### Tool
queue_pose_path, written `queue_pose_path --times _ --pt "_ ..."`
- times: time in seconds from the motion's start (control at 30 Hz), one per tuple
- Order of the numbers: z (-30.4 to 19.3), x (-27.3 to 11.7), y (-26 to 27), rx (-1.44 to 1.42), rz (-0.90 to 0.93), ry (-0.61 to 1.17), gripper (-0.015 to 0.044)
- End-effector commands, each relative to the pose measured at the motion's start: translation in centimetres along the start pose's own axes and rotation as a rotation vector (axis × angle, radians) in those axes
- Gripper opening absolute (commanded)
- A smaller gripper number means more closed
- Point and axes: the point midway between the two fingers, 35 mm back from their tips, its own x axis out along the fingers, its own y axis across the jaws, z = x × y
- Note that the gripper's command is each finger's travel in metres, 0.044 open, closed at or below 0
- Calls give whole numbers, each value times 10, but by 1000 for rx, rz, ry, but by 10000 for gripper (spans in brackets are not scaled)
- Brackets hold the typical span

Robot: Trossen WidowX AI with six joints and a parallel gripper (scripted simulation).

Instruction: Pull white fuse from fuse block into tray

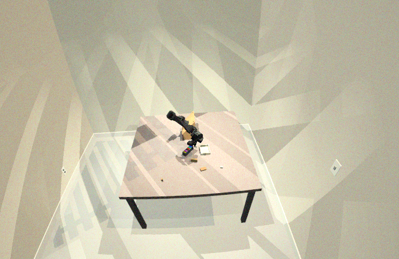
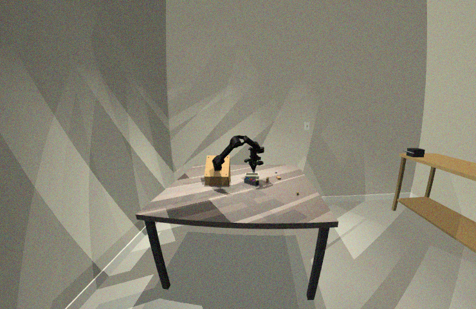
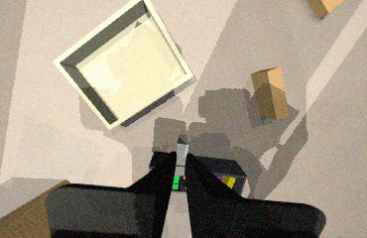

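My gripper [image 1: 195, 147] [image 2: 253, 171] [image 3: 181, 157] is shut on the white fuse [image 3: 182, 151], which sticks out past the fingertips in the wrist view. It is above the tabletop, clear of the dark fuse block [image 1: 187, 151] [image 2: 250, 181] [image 3: 211, 164]. In the wrist view the fingers cover much of the block; a green fuse [image 3: 176, 181] and a yellow fuse [image 3: 229, 182] show in it, with bits of red and purple. The cream square tray [image 1: 204, 149] [image 2: 252, 174] [image 3: 132, 74] is empty and lies beyond the fingertips, up and left in the wrist view.
One wooden block [image 1: 193, 160] [image 2: 267, 179] [image 3: 271, 96] lies near the fuse block. Another wooden block [image 1: 203, 169] [image 2: 278, 177] [image 3: 326, 6] is farther off. A small white item [image 1: 221, 167] and a small dark item [image 1: 162, 179] [image 2: 297, 194] lie farther out. A wooden stand [image 2: 217, 180] is by the arm's base.
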Motion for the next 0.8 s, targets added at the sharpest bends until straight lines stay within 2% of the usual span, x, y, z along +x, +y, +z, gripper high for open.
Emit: queue_pose_path --times 0.0,0.43,0.77 --pt "20 -1 18 0 2 -2 0" --pt "66 4 74 4 -3 5 0" --pt "69 9 77 4 -3 6 0"
